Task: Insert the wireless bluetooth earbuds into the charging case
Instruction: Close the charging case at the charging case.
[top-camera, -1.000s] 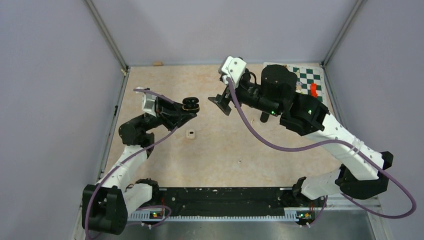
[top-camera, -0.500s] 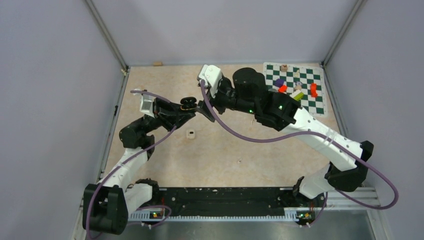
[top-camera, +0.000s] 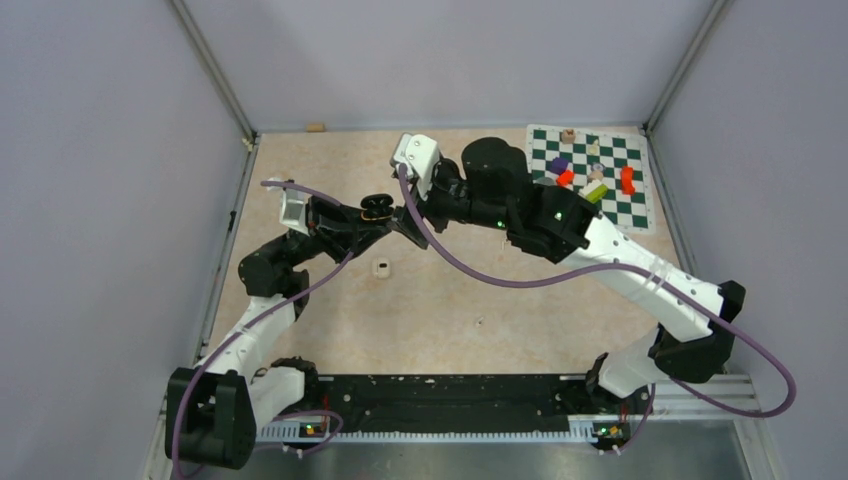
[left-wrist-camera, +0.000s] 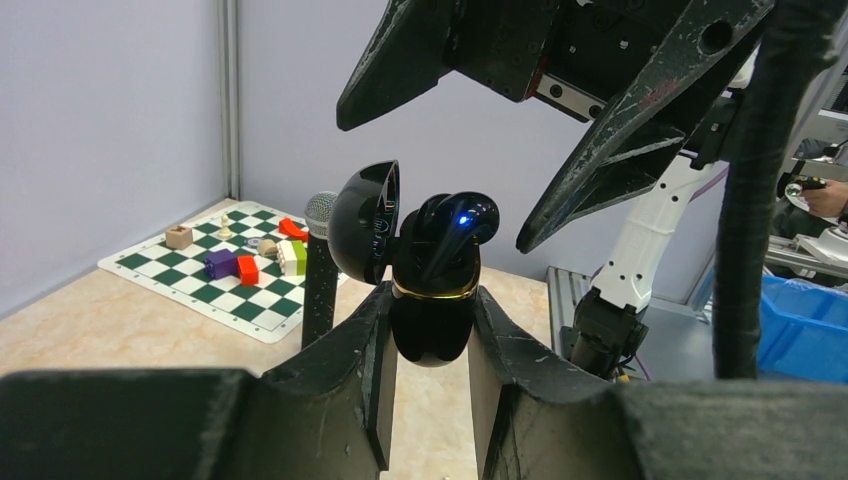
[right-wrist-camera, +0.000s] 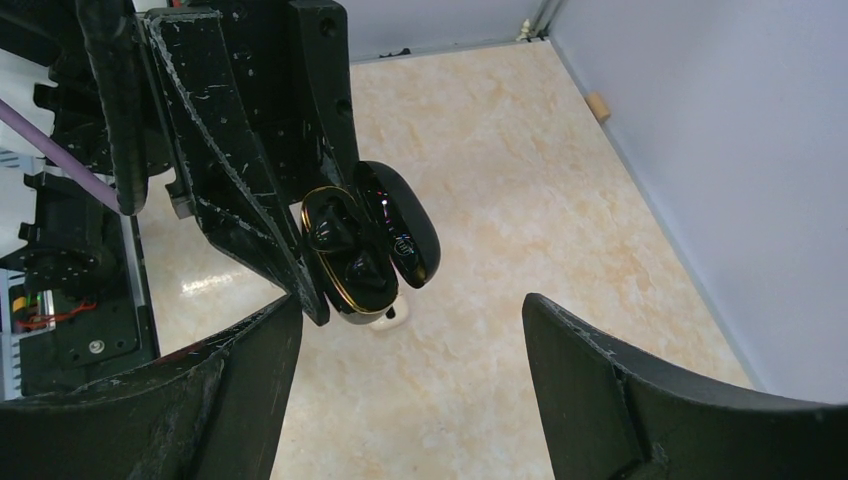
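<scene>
**Left pincer**: closed on the lower body of the case. It holds the case upright in the air over the far-left part of the bench, with the lid swung open to one side.

**Right pincer**: spread wide and empty. Its fingers point at the case from the right side and touch nothing.

**Buds**: the right wrist view shows two black ones lying in the wells inside the gold rim. In the left wrist view the nearer bud stands above the rim with a blue light on. It appears to be in its well but perhaps not fully home.

**Step in hand, as judged:** seat that bud, then shut the lid. One right fingertip should bear on the crown of the bud and press straight along the well, lightly. The other finger should stay off the lid. The left grip should stay firm and low so that the glossy case neither tips nor slips out.

**Surroundings:** a small whitish item lies on the bench beneath the case, too small to identify. A chequered mat with coloured blocks occupies the far-right corner, well apart.
</scene>
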